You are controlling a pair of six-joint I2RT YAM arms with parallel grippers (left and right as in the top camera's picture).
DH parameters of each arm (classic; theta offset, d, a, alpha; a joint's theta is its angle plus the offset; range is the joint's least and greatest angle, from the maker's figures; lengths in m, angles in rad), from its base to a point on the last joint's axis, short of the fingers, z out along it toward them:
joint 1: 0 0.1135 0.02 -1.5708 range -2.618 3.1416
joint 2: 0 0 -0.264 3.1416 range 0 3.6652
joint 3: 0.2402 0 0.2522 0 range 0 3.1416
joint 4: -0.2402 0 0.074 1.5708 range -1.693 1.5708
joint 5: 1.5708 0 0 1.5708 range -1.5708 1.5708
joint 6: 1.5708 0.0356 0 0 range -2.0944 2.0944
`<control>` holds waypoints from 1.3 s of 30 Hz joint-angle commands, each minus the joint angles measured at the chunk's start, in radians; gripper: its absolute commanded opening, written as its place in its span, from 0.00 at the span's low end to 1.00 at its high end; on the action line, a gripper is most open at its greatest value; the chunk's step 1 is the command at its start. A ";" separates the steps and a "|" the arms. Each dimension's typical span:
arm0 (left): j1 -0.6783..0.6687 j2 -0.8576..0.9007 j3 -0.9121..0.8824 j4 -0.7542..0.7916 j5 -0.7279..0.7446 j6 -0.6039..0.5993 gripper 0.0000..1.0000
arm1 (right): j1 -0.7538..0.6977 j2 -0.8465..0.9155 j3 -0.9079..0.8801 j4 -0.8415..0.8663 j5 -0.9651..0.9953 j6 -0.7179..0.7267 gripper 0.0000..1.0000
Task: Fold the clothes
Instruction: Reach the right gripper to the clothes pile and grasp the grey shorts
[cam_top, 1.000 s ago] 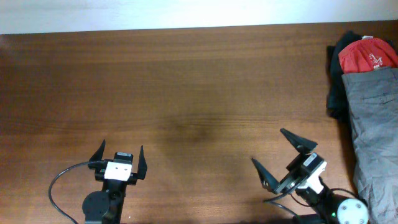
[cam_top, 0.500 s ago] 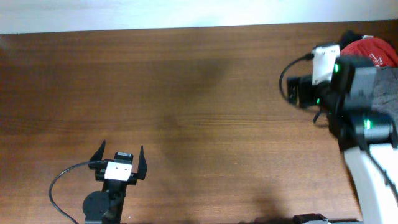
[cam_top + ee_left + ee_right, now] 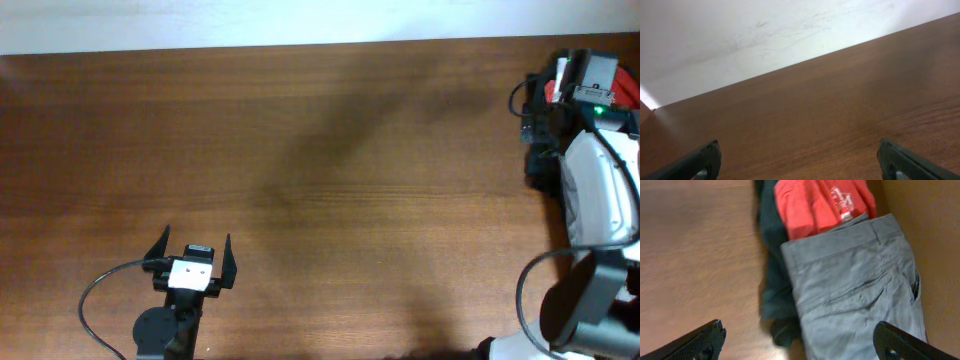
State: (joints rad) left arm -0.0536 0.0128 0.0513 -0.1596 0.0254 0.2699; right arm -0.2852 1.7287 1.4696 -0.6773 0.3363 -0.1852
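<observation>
Hovering right pincer (image 3: 797, 330), spread wide, with grey shorts (image 3: 855, 285) just ahead; hanging left pincer (image 3: 196, 238), likewise wide, above bench (image 3: 300, 150).

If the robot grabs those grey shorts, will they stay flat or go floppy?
Probably floppy: the grey shorts are wrinkled cloth, so they'd likely droop. Being thin, probably light too. They lie partly on the red garment, which might drag along.
</observation>
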 commanded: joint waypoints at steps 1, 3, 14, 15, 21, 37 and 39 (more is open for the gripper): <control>0.004 -0.006 -0.007 0.003 -0.007 0.012 0.99 | -0.040 0.055 0.017 0.074 0.024 -0.012 0.99; 0.004 -0.006 -0.007 0.003 -0.007 0.012 0.99 | -0.049 0.104 0.017 0.111 0.024 -0.085 1.00; 0.004 -0.006 -0.007 0.003 -0.007 0.012 0.99 | -0.048 0.346 0.017 0.304 0.307 -0.272 0.93; 0.004 -0.006 -0.007 0.003 -0.007 0.012 0.99 | -0.047 0.359 0.017 0.304 0.304 -0.270 0.93; 0.004 -0.006 -0.007 0.003 -0.007 0.012 0.99 | -0.019 0.377 0.017 0.335 0.301 -0.280 0.96; 0.004 -0.006 -0.007 0.003 -0.007 0.012 0.99 | -0.032 0.389 0.017 0.375 0.354 -0.293 0.67; 0.004 -0.006 -0.007 0.003 -0.007 0.012 0.99 | -0.036 0.389 0.017 0.373 0.353 -0.292 0.66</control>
State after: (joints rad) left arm -0.0536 0.0128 0.0513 -0.1596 0.0254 0.2699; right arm -0.3126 2.1090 1.4700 -0.3050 0.6552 -0.4816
